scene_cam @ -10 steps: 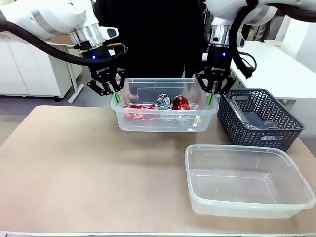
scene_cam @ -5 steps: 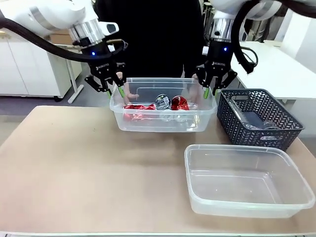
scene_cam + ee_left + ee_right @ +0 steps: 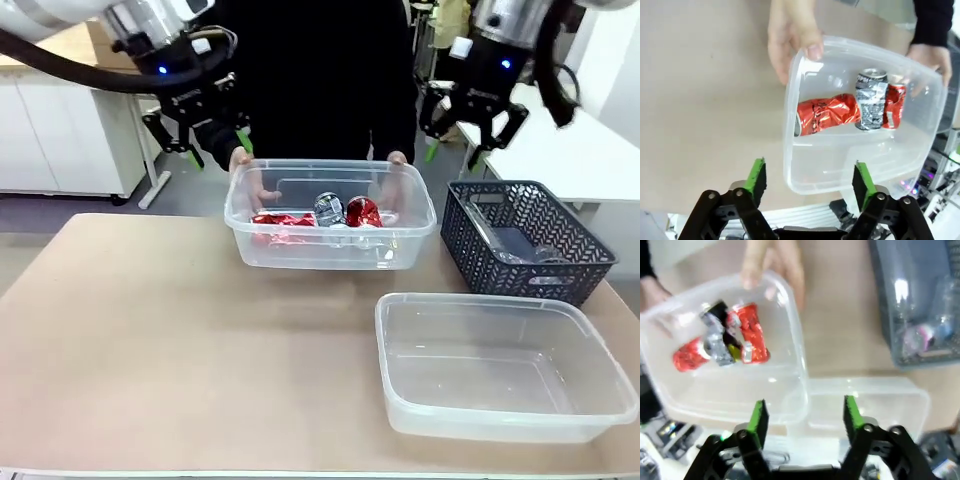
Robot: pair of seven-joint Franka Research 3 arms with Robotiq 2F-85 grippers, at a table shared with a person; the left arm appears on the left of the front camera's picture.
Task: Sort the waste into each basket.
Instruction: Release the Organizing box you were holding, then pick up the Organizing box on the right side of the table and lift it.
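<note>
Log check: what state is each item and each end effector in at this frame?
far tub: upright, held by the person's hands.
crushed cans: lying inside the far tub.
near tub: upright, no waste in it.
lattice basket: upright, partly filled.
left end effector: open, holding nothing, clear of the far tub.
right end effector: open, holding nothing.

Shows a white left arm (image 3: pixel 50 15) looped by thick black cable, silver wrist rings, blue lights, black left gripper (image 3: pixel 218 150) and right gripper (image 3: pixel 455 152) with green pads (image 3: pixel 758 180), plus a person's black sleeve (image 3: pixel 932 22).
</note>
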